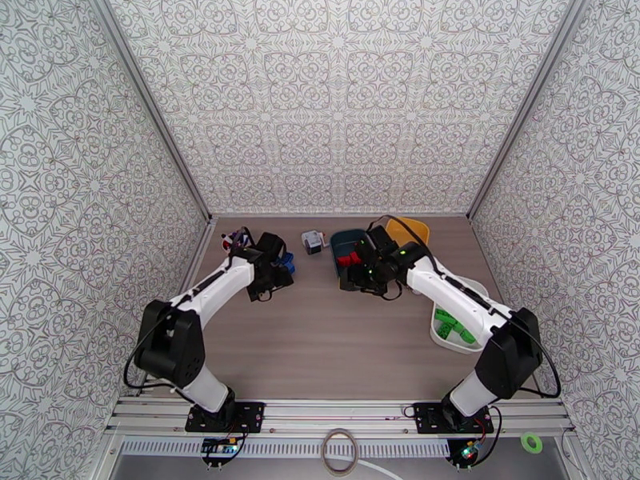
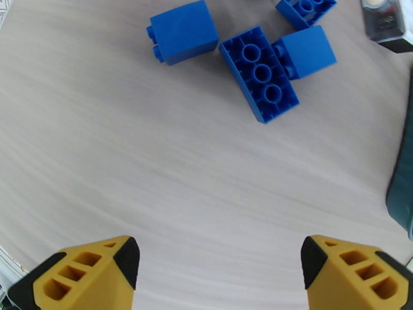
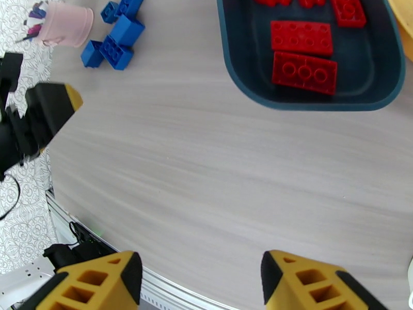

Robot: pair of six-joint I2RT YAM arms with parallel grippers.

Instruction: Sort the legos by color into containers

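Several blue legos (image 2: 259,73) are bunched on the bare table (image 2: 155,166), Dana, out ahead of the left gripper (image 2: 219,259). Its jaws are spread wide with nothing between them, and it hangs short of the pile.

Got it, Sam. From above, that cluster sits near the pink cup (image 1: 232,240) at the far left, and the little cube gadget (image 1: 313,242) stands between it and the teal tub (image 1: 344,238).

And the right gripper (image 3: 201,272)?

Its jaws are parted too, with only tabletop between the fingertips. Red legos (image 3: 304,72) lie flat inside the teal tub, ahead of it and to the right.

What about the other colours?

Green legos (image 1: 452,326) are in the white tub (image 1: 478,294), down by the right arm. The yellow tub (image 1: 412,228) sits just behind the teal one at the far side, and I can't tell what's in it.
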